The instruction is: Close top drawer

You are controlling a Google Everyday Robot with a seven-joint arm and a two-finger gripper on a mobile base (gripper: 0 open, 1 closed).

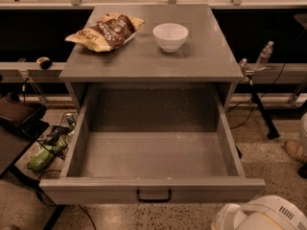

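Note:
The top drawer (153, 155) is a wide, deep grey metal drawer, pulled far out of the grey cabinet (148, 63) toward me, and it is empty inside. Its flat front panel (91, 191) faces me and has a small black bar handle (153, 196) at its centre. A white rounded part of my arm (261, 215) shows at the bottom right, just in front of and below the drawer's right front corner. My gripper itself is out of view.
A chip bag (106, 31) and a white bowl (170, 36) sit on the cabinet top. A water bottle (265, 55) stands on a rail at the right. A dark stand (17, 121) and clutter on the floor (48, 150) are at the left. A shoe (296, 151) is at the right edge.

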